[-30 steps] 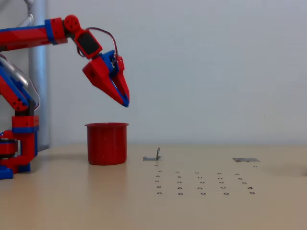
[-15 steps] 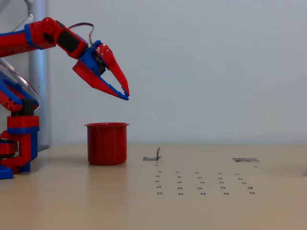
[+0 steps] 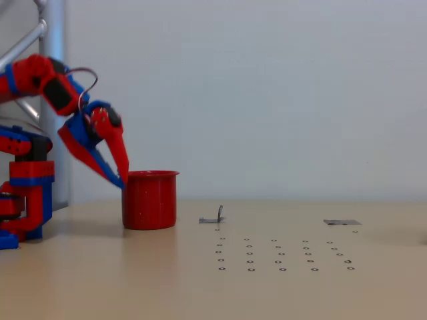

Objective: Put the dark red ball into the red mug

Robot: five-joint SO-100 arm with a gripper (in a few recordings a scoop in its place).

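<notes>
The red and blue two-finger gripper [image 3: 121, 179] points down and to the right in the fixed view, with its tips just beside the left rim of the bright red plastic mug [image 3: 149, 199]. Its two fingers sit close together with only a thin gap between them, and nothing shows between them. The red mug stands upright on the pale tan table [image 3: 280, 293], left of a small bent metal piece [image 3: 213, 217] and rows of little holes.
</notes>
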